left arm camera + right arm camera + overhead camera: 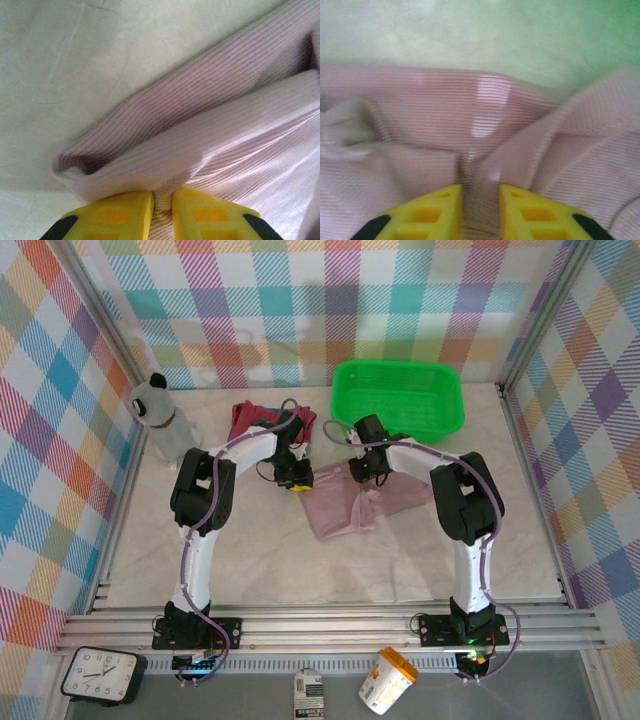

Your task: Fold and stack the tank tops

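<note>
Left gripper (162,200): pinching pink tank top (235,145), fingers nearly closed.
Right gripper (481,197): partly open over the same cloth.
Technique: holding the left still while the right moves over the cloth.

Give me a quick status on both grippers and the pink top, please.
Left gripper shut on pink top. Right gripper not yet shut on it. Red top and green basket sit farther back, not in the way.

Overhead view bright, even, sharp. Both wrist views soft with close-up blur; white glare patches on the pink tank top (490,95); greenish cast.
</note>
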Robot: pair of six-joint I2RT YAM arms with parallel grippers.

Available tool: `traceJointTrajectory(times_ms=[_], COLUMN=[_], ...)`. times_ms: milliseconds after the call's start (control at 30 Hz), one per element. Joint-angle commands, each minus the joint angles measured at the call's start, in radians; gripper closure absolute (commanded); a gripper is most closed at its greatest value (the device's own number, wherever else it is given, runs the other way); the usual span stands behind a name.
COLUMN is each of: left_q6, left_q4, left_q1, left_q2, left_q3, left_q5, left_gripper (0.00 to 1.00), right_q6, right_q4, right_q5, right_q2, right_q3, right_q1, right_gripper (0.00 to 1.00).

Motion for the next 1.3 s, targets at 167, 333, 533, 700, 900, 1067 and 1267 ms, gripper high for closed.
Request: traceJointTrajectory(times_ms=[167,333,533,700,900,1067,1267], left_q6=[0.039,0.032,0.011,-0.037,-0.159,-0.31,-0.478], left_q4=[-0.108,-0.109,-0.152,-0.172,-0.154,-0.04,0.111], left_q1=[0.016,0.016,0.017,0.009,-0.047,-0.104,-0.205], left_q2=[0.087,0.072,0.036,-0.062,-0.19,-0.314,-0.369], left_q3=[-0.11,-0.094,-0.028,-0.028,-0.147,-0.331,-0.474], left_q5=[-0.121,-0.081,-0.066,-0.06,-0.051,-0.03,-0.022], left_gripper=[0.82,0.81,0.74,0.66,0.59,0.54,0.49], right_q6=[0.162,0.077,0.069,0.175,0.225,0.226,0.197], right_q4=[-0.03,0.008,-0.054,-0.13,-0.093,-0.022,-0.001], right_q5=[-0.268,-0.302,-0.24,-0.03,0.06,0.122,0.231], right_q2=[-0.082,-0.197,-0.334,-0.415,-0.462,-0.431,-0.376], right_q3=[0.013,-0.074,-0.217,-0.326,-0.425,-0.458,-0.463], right_q1=[-0.094,-0.068,0.08,0.214,0.332,0.377,0.377], right_gripper=[0.87,0.78,0.58,0.51,0.46,0.46,0.47])
